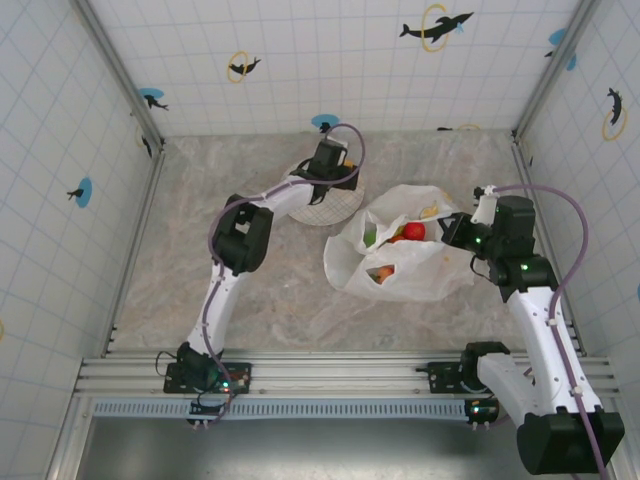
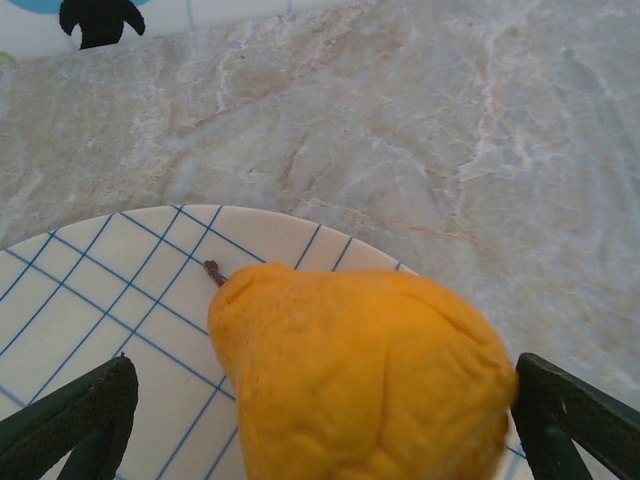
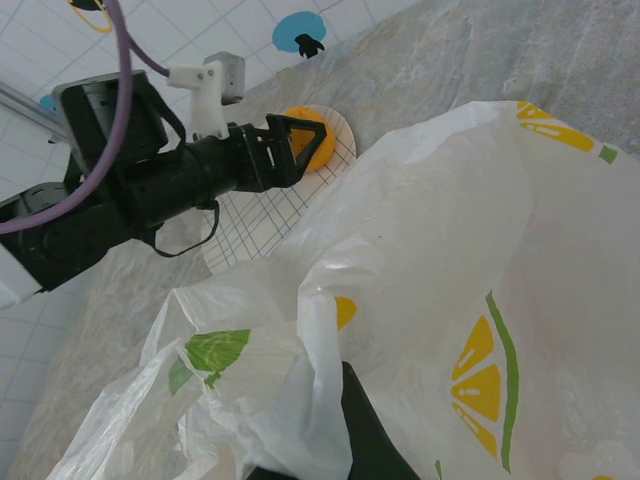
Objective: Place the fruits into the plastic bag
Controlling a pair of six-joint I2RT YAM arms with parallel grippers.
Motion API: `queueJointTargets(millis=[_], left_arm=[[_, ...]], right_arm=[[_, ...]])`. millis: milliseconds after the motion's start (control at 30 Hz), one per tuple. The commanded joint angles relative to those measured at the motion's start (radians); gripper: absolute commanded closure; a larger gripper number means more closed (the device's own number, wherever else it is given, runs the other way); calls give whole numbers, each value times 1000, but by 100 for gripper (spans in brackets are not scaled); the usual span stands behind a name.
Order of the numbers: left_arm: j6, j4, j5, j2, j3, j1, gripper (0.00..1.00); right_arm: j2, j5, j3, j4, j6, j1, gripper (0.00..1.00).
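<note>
Inside the plastic bag [image 1: 430, 275], pinched by the right gripper [image 1: 455, 232], several fruits [image 1: 413, 231] are seen; one orange pear [image 2: 360, 380] is flanked by the left gripper's [image 2: 322, 425] spread jaws.

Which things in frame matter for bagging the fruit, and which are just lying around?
Job: yellow pear; open left gripper around it; plastic bag; fruits inside it; right gripper pinching the bag's edge.
Just there: gridded plate under the pear; wall stickers.
</note>
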Motion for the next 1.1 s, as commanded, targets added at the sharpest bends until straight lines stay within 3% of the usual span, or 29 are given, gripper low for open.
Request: queueJointTargets(millis=[0,567,767,1067], left_arm=[[67,-37,-42,50,71,-3,3],[141,-33,-94,43,82,-5,29],[117,-7,-91,-109,-67,-4,32],[-25,108,11,-545,-541,-5,34]], right_arm=[[0,-5,-9,13,-15,1,100],[-11,-5,-22,20,4,2,100],[-13,-9,-22,30,17,4,100],[-26,-16,-15,36,29,9,100]])
